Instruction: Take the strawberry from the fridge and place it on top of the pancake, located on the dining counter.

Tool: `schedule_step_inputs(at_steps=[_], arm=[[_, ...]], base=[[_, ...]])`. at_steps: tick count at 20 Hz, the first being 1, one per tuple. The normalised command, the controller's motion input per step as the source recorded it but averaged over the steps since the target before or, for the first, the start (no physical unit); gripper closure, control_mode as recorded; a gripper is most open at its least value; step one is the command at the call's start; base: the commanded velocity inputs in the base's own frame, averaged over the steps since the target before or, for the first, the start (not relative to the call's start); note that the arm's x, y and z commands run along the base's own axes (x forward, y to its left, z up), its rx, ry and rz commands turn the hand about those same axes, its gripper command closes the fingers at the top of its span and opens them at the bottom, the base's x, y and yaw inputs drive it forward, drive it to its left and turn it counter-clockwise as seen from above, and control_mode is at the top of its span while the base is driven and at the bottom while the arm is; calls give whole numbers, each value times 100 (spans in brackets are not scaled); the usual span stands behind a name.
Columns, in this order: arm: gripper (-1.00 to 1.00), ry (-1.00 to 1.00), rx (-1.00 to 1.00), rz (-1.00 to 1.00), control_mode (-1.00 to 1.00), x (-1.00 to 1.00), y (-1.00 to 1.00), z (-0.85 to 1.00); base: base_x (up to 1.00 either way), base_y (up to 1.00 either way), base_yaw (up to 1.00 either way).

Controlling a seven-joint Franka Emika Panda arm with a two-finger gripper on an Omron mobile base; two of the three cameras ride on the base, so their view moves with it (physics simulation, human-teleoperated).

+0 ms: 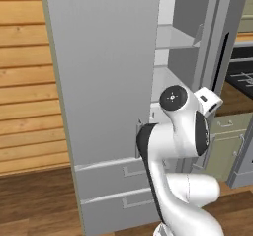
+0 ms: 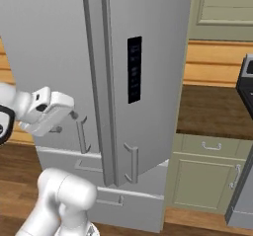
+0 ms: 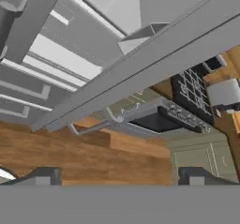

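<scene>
Wood-panelled kitchen, fridge (image 1: pixel 104 82) ajar, shelves mostly hidden

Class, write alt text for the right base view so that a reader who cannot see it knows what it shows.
A tall light grey fridge fills the middle, one door swung partly open, with slim bar handles and two drawers below. The robot's white arm rises at lower left, its hand near a handle. Pale green cabinets stand to the right on a wooden floor.

Tool (image 3: pixel 119 175) spread wide (arm bent).
</scene>
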Motion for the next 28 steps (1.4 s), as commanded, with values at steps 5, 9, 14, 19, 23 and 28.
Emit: schedule_step_inputs(at_steps=[5,9,14,19,23,28], arm=[[-100,46,-55,0,-100,56,-12,2],[-100,48,-42,0,-100,67,-17,6],[-100,41,-38,-2,-100,34,50,10],[-100,20,-10,-2,-100,43,-4,1],[-100,21,0,0,-100,76,-25,0],[-100,3,0,0,-100,46,-35,0]], base=[[0,0,0],[0,0,0],[0,0,0],[0,0,0],[0,0,0],[0,0,0]])
